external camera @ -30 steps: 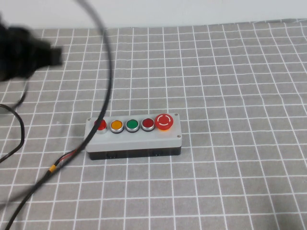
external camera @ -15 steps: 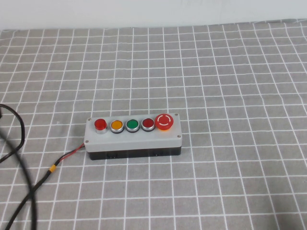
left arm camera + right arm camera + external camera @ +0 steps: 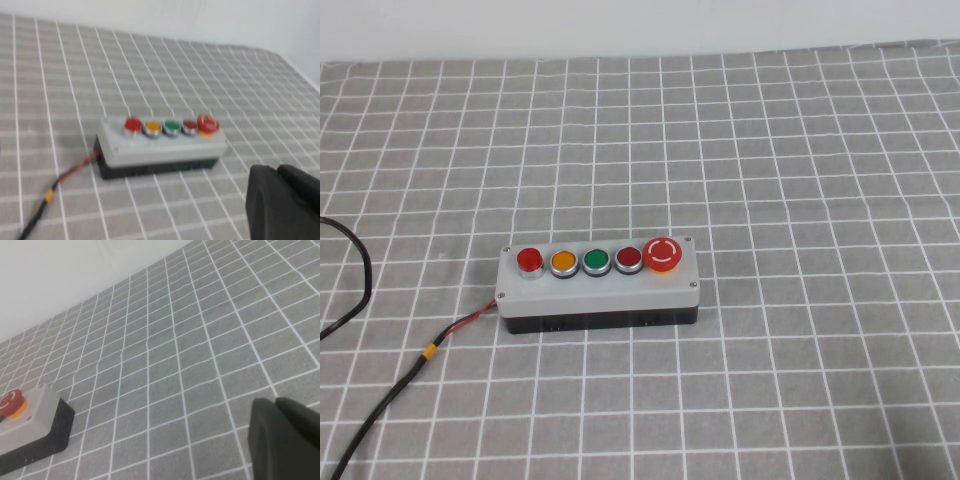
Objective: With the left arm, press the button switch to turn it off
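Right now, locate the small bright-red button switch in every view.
High view: button switch, leftmost on the grey box.
Left wrist view: button switch, same end, by the red wire; left tool in the corner.
Right wrist view: not visible; only right tool.
Shared landmark: mushroom button.

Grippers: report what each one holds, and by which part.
Nothing is held. The left gripper is off the button box; the right gripper is over bare cloth. Neither touches the button switch.

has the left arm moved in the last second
Yes. It has withdrawn out of the high view, off the left side, away from the grey button box, which stayed put. Its tool shows only in the left wrist view; the right tool only in its own.
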Motion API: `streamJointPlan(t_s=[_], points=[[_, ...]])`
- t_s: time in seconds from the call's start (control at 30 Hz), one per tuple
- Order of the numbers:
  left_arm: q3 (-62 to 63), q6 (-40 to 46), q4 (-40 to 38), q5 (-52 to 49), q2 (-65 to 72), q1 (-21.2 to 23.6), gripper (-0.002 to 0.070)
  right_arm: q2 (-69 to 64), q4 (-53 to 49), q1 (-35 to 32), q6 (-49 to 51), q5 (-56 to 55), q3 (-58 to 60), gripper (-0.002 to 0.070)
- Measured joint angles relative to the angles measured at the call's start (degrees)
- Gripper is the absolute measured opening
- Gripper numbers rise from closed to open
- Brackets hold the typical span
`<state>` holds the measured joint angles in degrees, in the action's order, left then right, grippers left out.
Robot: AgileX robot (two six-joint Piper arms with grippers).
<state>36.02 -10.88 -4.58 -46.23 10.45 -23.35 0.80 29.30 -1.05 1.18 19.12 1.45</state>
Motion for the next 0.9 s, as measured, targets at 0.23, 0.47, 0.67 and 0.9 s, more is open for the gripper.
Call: streamJointPlan(t_s=[0.23,0.47,0.67,0.9], points=[[-1.5,0.0,1.2,-3.1,-1.9,0.0,-0.0004,0.0,0.0,0.0,0.0,0.0,0.0,-0.0017],[-1.5,0.0,6.1,-3.1,-1.9,0.0,-0.0004,0.0,0.0,0.0,0.0,0.0,0.0,-0.0017],[-4.8,0.5,9.6,6.4,-1.9,0.0,-0.0004,0.0,0.0,0.0,0.0,0.0,0.0,-0.0017],[-18.5,8.6,8.0,22.8,-2.0,7.5,-0.0004,0.0,0.0,0.0,0.0,0.0,0.0,-0.0017]])
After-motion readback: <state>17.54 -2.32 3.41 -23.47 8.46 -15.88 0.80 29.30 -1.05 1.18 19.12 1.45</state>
